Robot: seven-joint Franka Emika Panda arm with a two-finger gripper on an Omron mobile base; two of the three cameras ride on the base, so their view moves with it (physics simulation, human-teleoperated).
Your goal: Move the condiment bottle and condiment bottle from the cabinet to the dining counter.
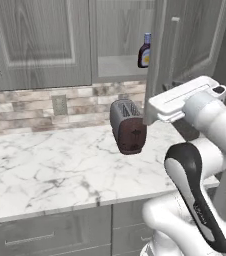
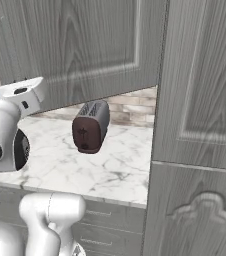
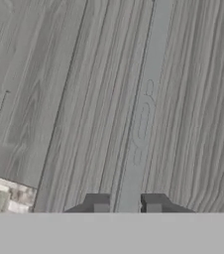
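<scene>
One condiment bottle [image 1: 144, 51], dark brown with a blue cap and a yellow label, stands upright on the shelf of the open cabinet [image 1: 119, 65], at its right side. The other condiment bottle is hidden. The cabinet door [image 1: 158, 55] stands swung out, edge-on to the left base view. My hand presses against that door's lower edge, well below and to the right of the bottle. In the hand view my gripper [image 3: 127, 204] is open at the door's pale edge [image 3: 144, 99], which runs up between the fingertips. The dining counter is out of view.
A dark red and grey toaster [image 1: 128, 126] [image 2: 90, 126] stands on the marble counter [image 1: 45, 170] below the cabinet. A wall outlet [image 1: 59, 104] sits in the brick backsplash. The open door [image 2: 200, 100] looms large at the right. Drawers [image 1: 45, 235] run under the counter.
</scene>
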